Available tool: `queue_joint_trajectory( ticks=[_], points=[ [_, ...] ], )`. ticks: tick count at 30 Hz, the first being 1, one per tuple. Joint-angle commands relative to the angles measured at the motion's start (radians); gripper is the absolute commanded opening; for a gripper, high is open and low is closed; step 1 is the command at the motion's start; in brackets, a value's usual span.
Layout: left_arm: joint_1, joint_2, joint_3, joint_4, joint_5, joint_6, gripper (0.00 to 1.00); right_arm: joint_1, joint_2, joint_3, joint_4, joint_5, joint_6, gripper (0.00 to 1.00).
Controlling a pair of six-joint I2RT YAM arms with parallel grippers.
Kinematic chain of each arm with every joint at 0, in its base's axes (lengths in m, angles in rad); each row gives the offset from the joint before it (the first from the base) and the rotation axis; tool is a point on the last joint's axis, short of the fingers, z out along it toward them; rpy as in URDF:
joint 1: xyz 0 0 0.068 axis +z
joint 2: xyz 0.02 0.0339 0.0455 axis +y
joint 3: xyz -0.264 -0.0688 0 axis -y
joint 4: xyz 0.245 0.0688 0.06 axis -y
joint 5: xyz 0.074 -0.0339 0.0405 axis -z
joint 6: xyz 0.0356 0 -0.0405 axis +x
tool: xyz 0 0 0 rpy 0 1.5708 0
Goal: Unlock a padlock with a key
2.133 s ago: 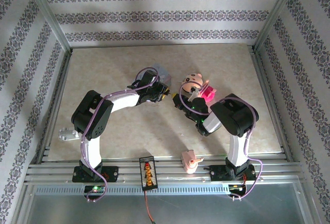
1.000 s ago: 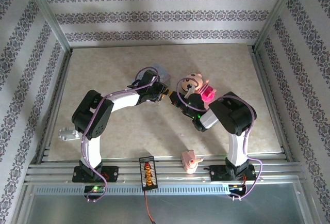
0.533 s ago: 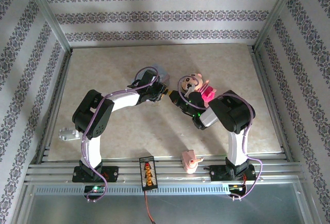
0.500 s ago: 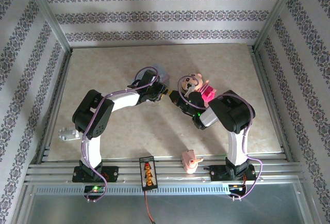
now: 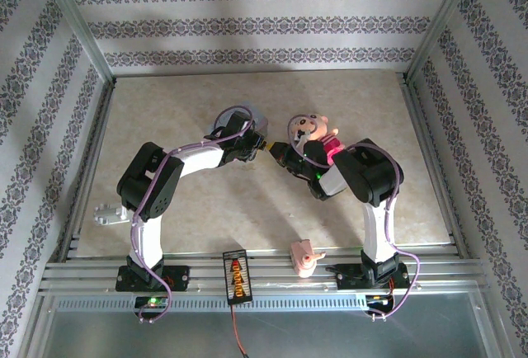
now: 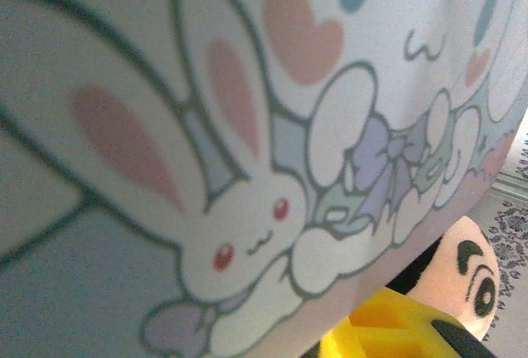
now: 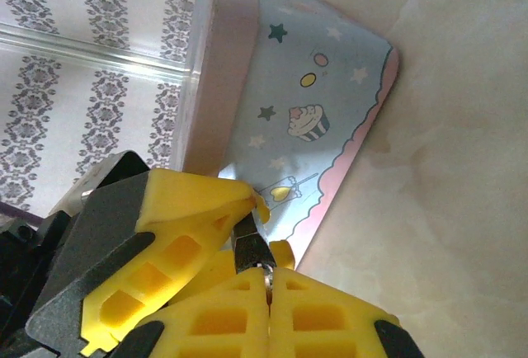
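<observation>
1. Since a couple of seconds back, the right arm (image 5: 363, 178) has swung in. Its jaws now meet the left jaws over the middle of the desk (image 5: 206, 209), where there was a gap before.
2. Nearest: the right jaws are squeezed fully together. A silvery sliver (image 7: 264, 269) sits at their tips. Maybe it's the key, but it's too small to call.
3. Touching that is the padlock (image 7: 249, 242), a tiny dark block poking out of the left jaws, which look part-closed and pinching it.
4. My take is we're at insert-and-turn. Keep the left side rock steady, line up straight and twist gently, no shoving.
5. Just behind sits the pale blue tin (image 7: 289, 102), on the desk.
6. Beside it, the doll (image 5: 316, 129) has turned and shifted since then.
</observation>
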Motion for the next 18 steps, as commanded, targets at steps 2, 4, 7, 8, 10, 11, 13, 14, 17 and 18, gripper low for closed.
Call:
queue_joint_trajectory(
  ticks=[2,4,7,8,10,11,13,14,17,18],
  points=[
    [-0.07,0.035,0.028,-0.023,0.313,0.005,0.0,0.021,0.023,0.082,0.084,-0.163,0.073,0.0],
    [-0.07,0.036,0.034,-0.045,0.325,0.033,0.0,0.02,0.022,0.078,0.087,-0.18,0.095,0.0],
    [-0.07,0.031,0.024,-0.046,0.338,0.048,0.0,0.018,0.013,0.061,0.085,-0.187,0.11,0.0],
    [-0.07,0.031,0.021,-0.039,0.344,0.051,0.0,0.018,0.011,0.057,0.082,-0.19,0.11,0.0],
    [-0.07,0.031,0.02,-0.03,0.358,0.057,0.0,0.016,0.006,0.047,0.065,-0.186,0.104,0.0],
    [-0.07,0.029,0.022,-0.033,0.365,0.063,0.0,0.016,0.007,0.045,0.051,-0.185,0.097,0.0],
    [-0.071,0.029,0.026,-0.046,0.373,0.077,0.0,0.016,0.005,0.043,0.035,-0.178,0.09,0.0],
    [-0.073,0.027,0.027,-0.051,0.375,0.079,0.0,0.015,0.008,0.046,0.034,-0.179,0.089,0.0],
    [-0.071,0.02,0.018,-0.051,0.372,0.084,0.0,0.016,0.007,0.059,0.02,-0.185,0.082,0.0],
    [-0.07,0.019,0.014,-0.052,0.369,0.084,0.0,0.016,0.003,0.059,0.013,-0.186,0.077,0.0]
  ],
)
